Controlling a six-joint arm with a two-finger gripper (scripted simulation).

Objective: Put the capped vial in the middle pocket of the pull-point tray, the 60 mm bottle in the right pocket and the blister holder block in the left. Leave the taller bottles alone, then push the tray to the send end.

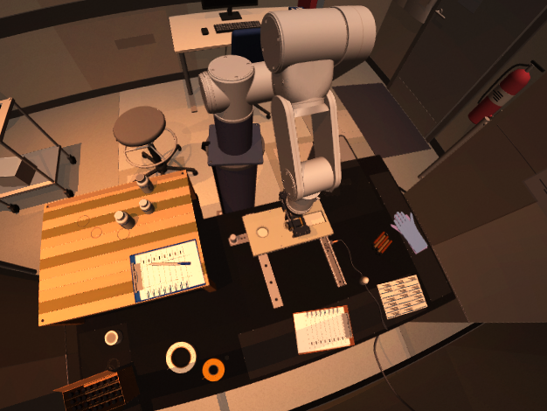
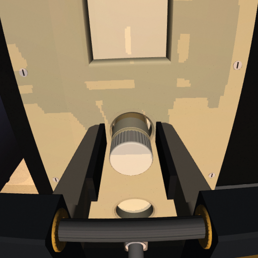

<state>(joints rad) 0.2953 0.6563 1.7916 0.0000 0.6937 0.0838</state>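
Observation:
The capped vial [image 2: 131, 149] stands upright in the middle round pocket of the tan tray [image 1: 287, 231], its ribbed white cap toward the wrist camera. My gripper [image 2: 131, 154] [image 1: 298, 226] is open, one finger on each side of the vial, and holds nothing. The tray sits on two rails on the black bench. One end holds an empty rectangular pocket [image 2: 128, 30], the other an empty round pocket [image 1: 263, 232]. Three bottles [image 1: 125, 219] [image 1: 146, 205] [image 1: 144, 182] stand on the striped wooden table at the left.
Behind the tray rises the arm's dark pedestal [image 1: 234, 168], with a stool [image 1: 143, 130] on the floor beyond the wooden table. A clipboard [image 1: 168, 270] lies on that table. On the bench are a rack [image 1: 323, 329], tape rolls [image 1: 181, 357], a label sheet [image 1: 401, 296] and a glove [image 1: 410, 230].

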